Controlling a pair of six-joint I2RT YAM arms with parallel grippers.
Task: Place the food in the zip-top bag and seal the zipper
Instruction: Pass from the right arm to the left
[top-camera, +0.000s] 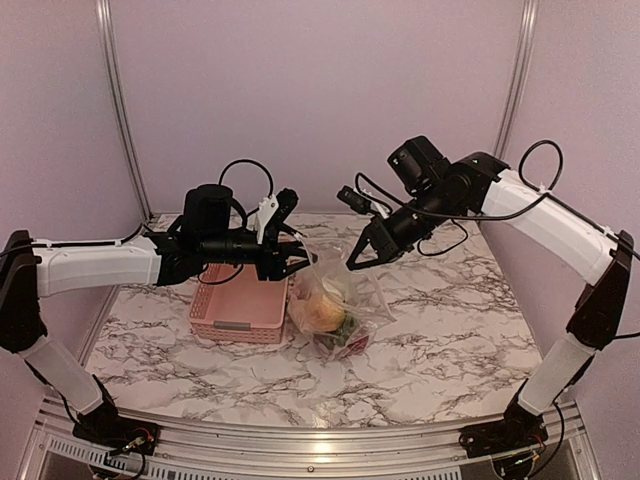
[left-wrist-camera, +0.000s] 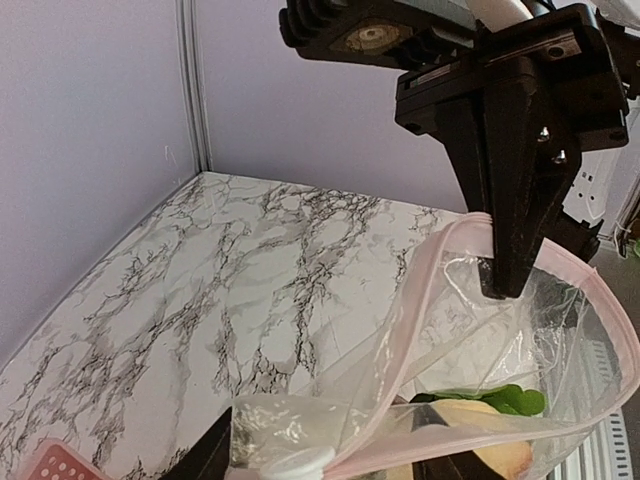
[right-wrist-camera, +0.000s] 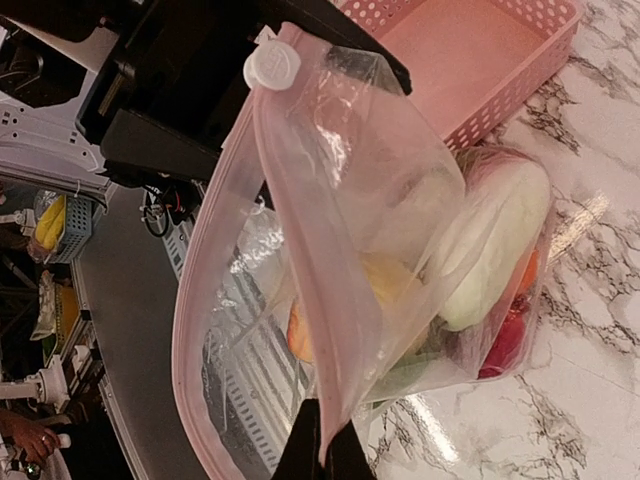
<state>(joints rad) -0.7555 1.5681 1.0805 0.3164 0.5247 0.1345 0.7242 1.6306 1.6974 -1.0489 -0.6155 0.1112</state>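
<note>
Both arms are hanging the zip-top bag (top-camera: 335, 290) just right of the basket (top-camera: 235, 326): my right gripper (top-camera: 352, 262) is pinching its rim, my left gripper (top-camera: 296, 262) straddling the slider (right-wrist-camera: 271, 66), grip unclear. The food (top-camera: 322, 313) is weighing it down, risking a slip.

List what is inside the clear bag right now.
The bag holds a white oblong piece, a yellow one, an orange one, something red and green leaves. Anything beneath these is covered.

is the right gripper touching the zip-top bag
Touching: the right wrist view shows the right gripper shut on the zip-top bag rim.
</note>
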